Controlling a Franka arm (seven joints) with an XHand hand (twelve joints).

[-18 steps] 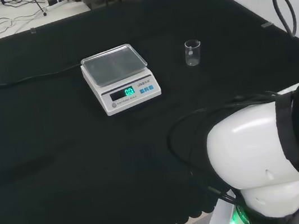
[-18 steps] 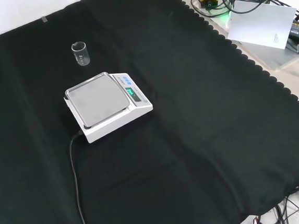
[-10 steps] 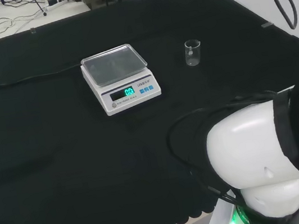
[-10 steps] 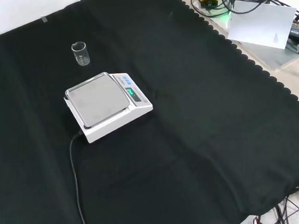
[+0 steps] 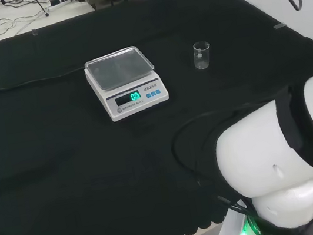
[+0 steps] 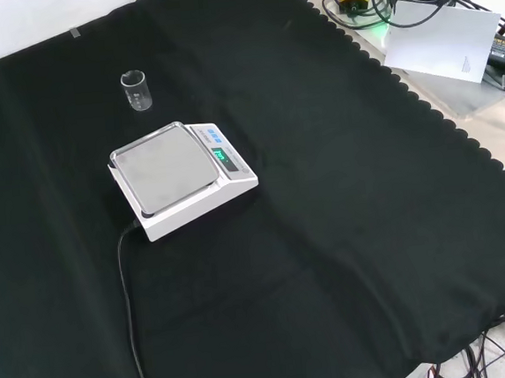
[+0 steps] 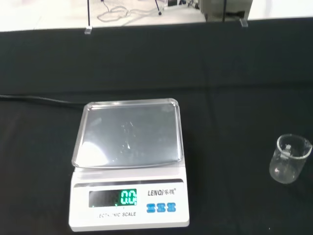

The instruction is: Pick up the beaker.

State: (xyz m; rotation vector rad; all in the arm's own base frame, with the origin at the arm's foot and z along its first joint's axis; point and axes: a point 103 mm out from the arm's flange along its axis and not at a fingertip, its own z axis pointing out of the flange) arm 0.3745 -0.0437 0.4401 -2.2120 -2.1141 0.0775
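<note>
One clear beaker (image 5: 201,55) upright on the black surface (image 5: 63,168), apart from and right of the white scale (image 5: 125,82) in the head view; hand not holding the beaker, high above the table, whether open or closed impossible to tell.

black cloth bench (image 6: 342,199), scale (image 6: 181,177), beaker (image 6: 136,90)

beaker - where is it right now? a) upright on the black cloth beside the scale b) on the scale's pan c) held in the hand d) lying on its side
a: the beaker stands upright on the cloth, apart from the scale, whose pan is bare.
</note>
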